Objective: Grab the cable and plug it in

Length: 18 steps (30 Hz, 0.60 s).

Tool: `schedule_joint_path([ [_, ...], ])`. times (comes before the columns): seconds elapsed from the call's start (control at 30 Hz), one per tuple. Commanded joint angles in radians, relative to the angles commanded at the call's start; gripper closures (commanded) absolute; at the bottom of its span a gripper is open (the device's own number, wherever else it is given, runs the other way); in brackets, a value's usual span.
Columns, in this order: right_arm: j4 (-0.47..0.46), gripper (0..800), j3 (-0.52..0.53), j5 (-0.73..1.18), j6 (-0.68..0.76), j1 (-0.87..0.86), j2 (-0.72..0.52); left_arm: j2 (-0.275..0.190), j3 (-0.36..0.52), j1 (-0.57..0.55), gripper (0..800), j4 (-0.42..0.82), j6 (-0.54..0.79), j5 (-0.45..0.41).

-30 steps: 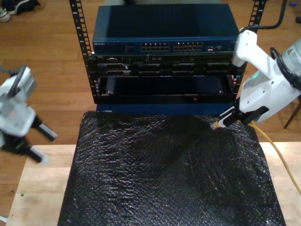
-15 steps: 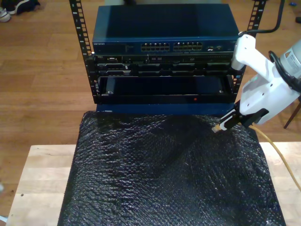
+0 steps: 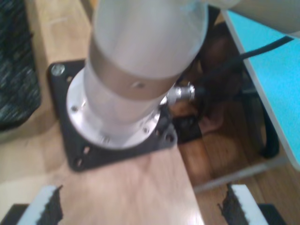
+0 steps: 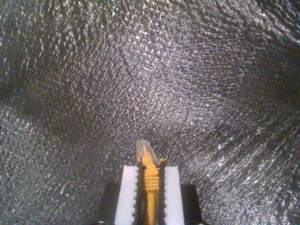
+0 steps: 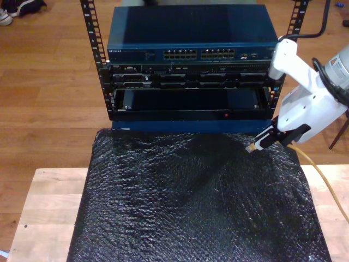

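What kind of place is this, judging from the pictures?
Probably a robotics lab or workshop set up for network-cabling tests: a small equipment rack holding a network switch stands on a wooden floor, and my second gripper holds the cable over a black padded mat.

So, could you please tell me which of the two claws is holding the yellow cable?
My second claw, at the exterior view's right over the black mat, is clamped on the cable; my first claw is open and empty.

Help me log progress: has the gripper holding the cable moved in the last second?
Barely. My second gripper holds the cable plug at nearly the same spot before the rack, at most a hair toward the exterior view's right.
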Motion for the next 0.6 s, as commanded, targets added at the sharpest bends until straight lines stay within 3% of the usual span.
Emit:
schedule_joint_path([
  [0.3,0.0,800,0.02,0.0,0.0,-0.002,-0.002,-0.003,0.164,0.08,2,0.06,0.018,-0.172],
  [0.6,-0.002,800,0.04,0.0,-0.002,-0.003,-0.005,-0.023,0.235,0.114,2,0.066,0.058,-0.219],
])
